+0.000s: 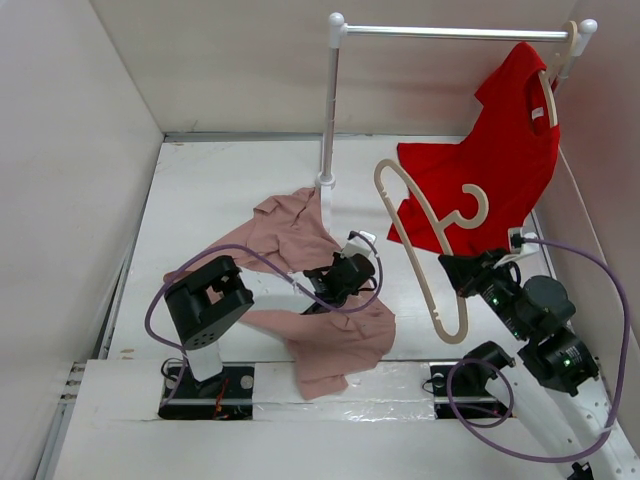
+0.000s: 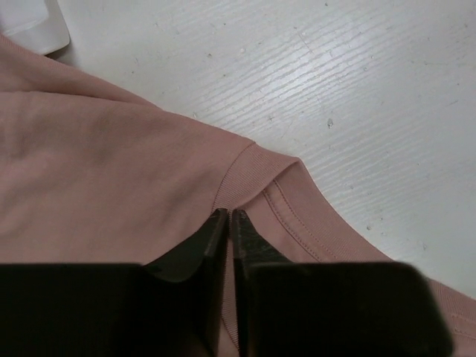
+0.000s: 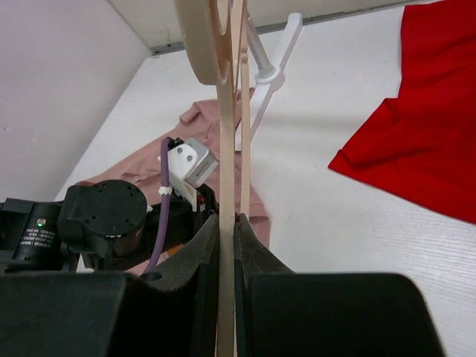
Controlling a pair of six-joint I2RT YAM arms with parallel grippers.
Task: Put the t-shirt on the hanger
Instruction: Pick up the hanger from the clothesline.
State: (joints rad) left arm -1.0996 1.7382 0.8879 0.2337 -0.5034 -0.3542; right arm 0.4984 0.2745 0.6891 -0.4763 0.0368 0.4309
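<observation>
The dusty pink t-shirt (image 1: 345, 345) lies crumpled on the white table, partly under the left arm. My left gripper (image 1: 332, 288) rests on it. In the left wrist view that gripper (image 2: 229, 216) is shut on the ribbed collar edge of the t-shirt (image 2: 111, 178), with a strip of fabric pinched between the fingers. The pale beige hanger (image 1: 425, 255) is held in the air to the right of the shirt, hook toward the red cloth. My right gripper (image 1: 456, 268) is shut on its thin arm; the right wrist view shows the hanger (image 3: 225, 149) clamped between the jaws of the right gripper (image 3: 227, 219).
A bright red shirt (image 1: 485, 165) hangs on a matching hanger from the white rail (image 1: 450, 32) at the back right, its hem resting on the table. The rack's post (image 1: 328, 110) stands just behind the pink shirt. White walls enclose the table on three sides.
</observation>
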